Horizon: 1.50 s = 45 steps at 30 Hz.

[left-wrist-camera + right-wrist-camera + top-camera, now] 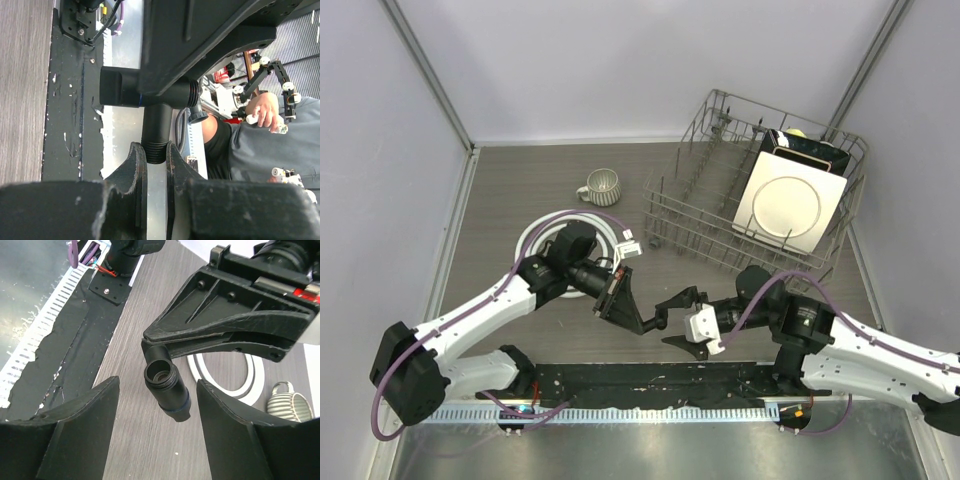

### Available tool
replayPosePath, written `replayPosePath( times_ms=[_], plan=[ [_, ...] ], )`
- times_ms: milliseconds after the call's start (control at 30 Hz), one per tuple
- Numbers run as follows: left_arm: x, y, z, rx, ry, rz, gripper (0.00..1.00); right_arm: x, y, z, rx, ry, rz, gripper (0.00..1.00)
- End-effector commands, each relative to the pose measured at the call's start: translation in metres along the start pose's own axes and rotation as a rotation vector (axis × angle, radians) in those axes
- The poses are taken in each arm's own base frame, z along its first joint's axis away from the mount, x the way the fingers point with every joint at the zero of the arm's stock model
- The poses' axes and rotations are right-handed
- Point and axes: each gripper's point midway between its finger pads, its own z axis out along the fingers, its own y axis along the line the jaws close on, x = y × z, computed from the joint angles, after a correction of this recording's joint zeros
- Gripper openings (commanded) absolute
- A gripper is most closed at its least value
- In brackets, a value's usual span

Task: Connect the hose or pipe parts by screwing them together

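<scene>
From above: the white hose [533, 243] lies coiled on the wood desk [500, 180], behind my left gripper [642, 322]. It looks floppy, so I'd grab its end nut [627, 243]. The dish rack [690, 190] stands near.

Left wrist: my left gripper pinches the stem of the black T-fitting [155, 120]. It looks hard, light and slippery.

Right wrist: my right gripper [157, 410] is spread around the black T-fitting, not touching.

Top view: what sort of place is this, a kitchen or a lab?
Probably a lab test cell: plain panel walls box in the table, two robot arms sit bolted at its edge, and the dish rack and mug look like props.
</scene>
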Motion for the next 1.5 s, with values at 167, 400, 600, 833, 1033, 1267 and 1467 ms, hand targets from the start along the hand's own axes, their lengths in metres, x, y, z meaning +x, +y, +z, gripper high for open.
replayPosePath(
  times_ms=[167, 400, 600, 833, 1033, 1267, 1467],
  plan=[
    [-0.007, -0.021, -0.004, 0.088, 0.011, 0.092, 0.00, -0.016, -0.016, 0.011, -0.007, -0.037, -0.073, 0.56],
    [-0.006, -0.021, -0.004, 0.097, 0.018, 0.084, 0.00, -0.016, -0.018, 0.013, -0.002, -0.042, -0.087, 0.54],
    [-0.006, -0.020, -0.003, 0.094, 0.021, 0.080, 0.00, -0.016, -0.016, 0.015, -0.015, -0.053, -0.083, 0.37],
    [-0.009, -0.015, -0.005, 0.068, 0.001, 0.089, 0.00, -0.014, -0.014, 0.015, -0.015, -0.047, -0.062, 0.17],
    [-0.024, 0.022, -0.017, -0.086, -0.071, -0.022, 0.40, -0.021, -0.015, 0.015, -0.021, -0.062, -0.012, 0.01],
    [-0.045, 0.045, -0.035, -0.212, -0.174, -0.080, 0.70, -0.027, -0.037, 0.008, 0.122, -0.072, 0.066, 0.01],
    [-0.067, 0.055, -0.055, -0.307, -0.277, -0.131, 0.77, -0.024, -0.066, -0.004, 0.303, -0.032, 0.182, 0.01]
  ],
)
